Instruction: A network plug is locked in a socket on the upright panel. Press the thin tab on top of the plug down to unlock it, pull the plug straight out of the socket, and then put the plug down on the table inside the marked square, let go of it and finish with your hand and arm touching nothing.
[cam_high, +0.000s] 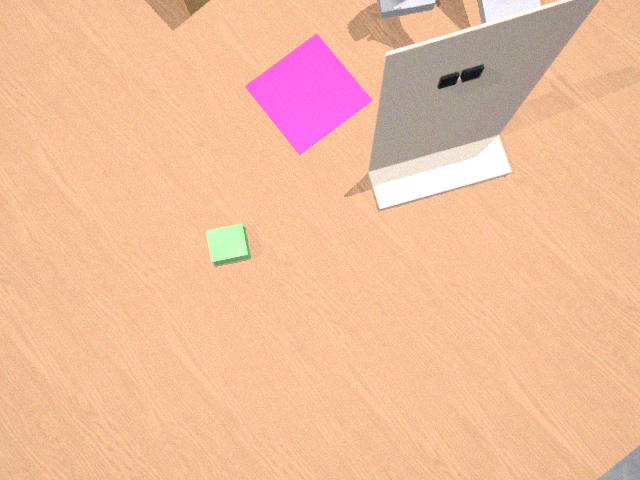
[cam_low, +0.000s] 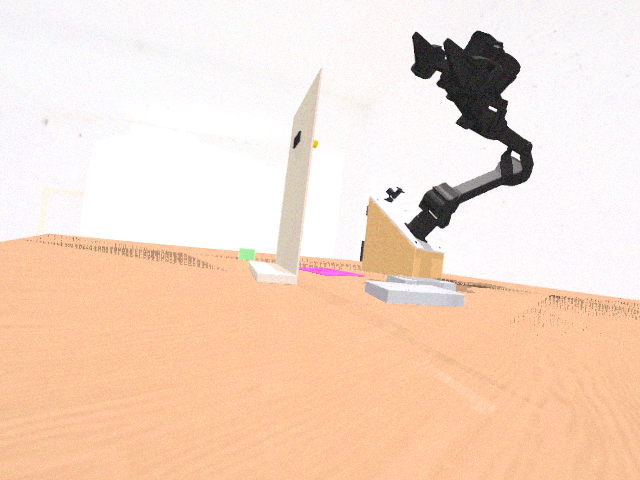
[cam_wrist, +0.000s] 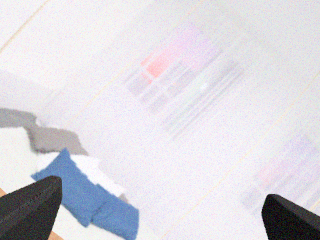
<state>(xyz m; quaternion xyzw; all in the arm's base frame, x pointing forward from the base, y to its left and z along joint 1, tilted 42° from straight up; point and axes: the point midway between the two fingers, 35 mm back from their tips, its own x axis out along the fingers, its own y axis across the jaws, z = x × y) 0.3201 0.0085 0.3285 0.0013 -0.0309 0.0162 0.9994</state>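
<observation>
The upright panel (cam_high: 434, 124) (cam_low: 295, 206) stands on its white foot, seen mostly from behind. Two black blocks show on this side; both are visible in the top view, one in the exterior view. A small yellow piece (cam_low: 315, 144), perhaps part of the plug, sticks out on the arm's side of the panel. The rest of the plug, its tab and the socket front are hidden. The magenta square (cam_high: 310, 93) (cam_low: 333, 271) lies flat on the table with nothing on it. My gripper (cam_low: 431, 43) (cam_wrist: 166, 198) is open and empty, raised high on the arm's side, apart from the panel.
A green block (cam_high: 227, 242) (cam_low: 246, 254) lies on the table, on the side of the panel away from the arm. Pale grey slabs (cam_high: 509, 7) (cam_low: 423, 295) lie near the wooden arm base (cam_low: 387, 242). The wrist view shows only the room beyond the fingers.
</observation>
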